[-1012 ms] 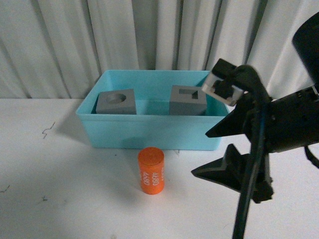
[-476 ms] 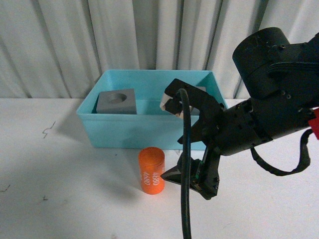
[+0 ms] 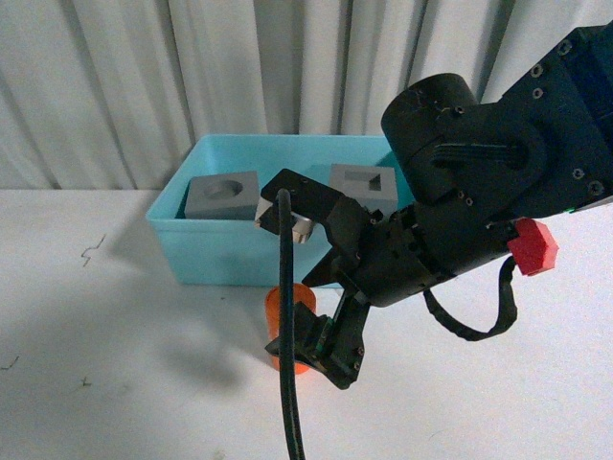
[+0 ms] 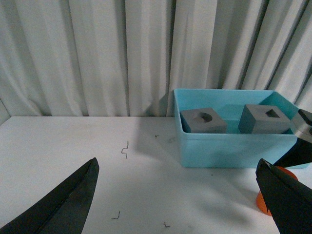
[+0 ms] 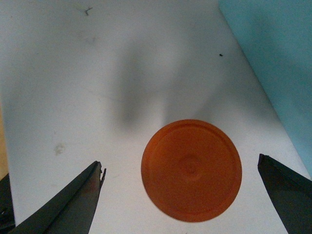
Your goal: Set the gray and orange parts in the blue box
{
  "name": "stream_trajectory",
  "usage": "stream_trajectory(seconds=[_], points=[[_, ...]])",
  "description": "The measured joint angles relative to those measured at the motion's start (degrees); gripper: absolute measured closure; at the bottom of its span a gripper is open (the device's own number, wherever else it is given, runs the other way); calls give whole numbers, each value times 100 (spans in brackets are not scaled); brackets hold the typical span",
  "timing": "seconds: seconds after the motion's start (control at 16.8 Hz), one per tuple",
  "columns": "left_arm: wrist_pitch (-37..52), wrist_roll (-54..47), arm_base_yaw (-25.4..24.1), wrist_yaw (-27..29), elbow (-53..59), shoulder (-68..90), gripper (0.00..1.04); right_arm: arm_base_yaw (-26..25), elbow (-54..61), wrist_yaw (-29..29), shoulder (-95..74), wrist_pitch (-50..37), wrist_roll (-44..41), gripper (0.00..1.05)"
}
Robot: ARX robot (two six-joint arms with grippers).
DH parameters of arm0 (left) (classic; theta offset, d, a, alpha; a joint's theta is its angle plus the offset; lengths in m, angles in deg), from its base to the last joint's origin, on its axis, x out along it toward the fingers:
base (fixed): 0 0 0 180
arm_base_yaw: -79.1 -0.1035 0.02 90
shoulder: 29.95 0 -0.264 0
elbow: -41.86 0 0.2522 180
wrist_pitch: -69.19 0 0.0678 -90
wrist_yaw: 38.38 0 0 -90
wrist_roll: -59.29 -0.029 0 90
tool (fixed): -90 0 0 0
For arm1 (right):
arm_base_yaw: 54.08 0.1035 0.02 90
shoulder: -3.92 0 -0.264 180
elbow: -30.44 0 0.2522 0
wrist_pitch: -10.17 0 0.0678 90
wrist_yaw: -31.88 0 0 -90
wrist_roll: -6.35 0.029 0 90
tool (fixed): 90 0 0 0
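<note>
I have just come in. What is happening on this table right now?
The robot is putting parts into the blue box. The gray cube with a round recess and the gray cube with a rectangular recess already lie inside it. The orange cylinder stands upright on the white table, in front of the box. The right end effector is open over the cylinder, a finger on each side, touching nothing. The left end effector is open too and holds nothing.

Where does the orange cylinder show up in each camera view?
Front view: orange cylinder before the blue box, mostly hidden by the right gripper.
Left wrist view: a sliver near the box's front wall, behind a dark jaw.
Right wrist view: its round top between the open jaws.
Shared landmark: the blue box.
</note>
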Motion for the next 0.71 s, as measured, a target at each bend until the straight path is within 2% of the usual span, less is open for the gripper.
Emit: stream_trajectory(seconds=[0.3, 0.42, 0.6, 0.66, 0.71], points=[[0, 0, 0, 0, 0, 0, 7, 87, -197, -125, -197, -59, 162, 6], [0, 0, 0, 0, 0, 0, 7, 118, -269, -129, -199, -46, 225, 19], [0, 0, 0, 0, 2, 0, 7, 136, -295, -125, -251, 9, 269, 50], [0, 0, 0, 0, 0, 0, 7, 133, -295, -127, -251, -42, 299, 56], [0, 0, 0, 0, 2, 0, 7, 133, -240, -111, -221, -105, 385, 57]])
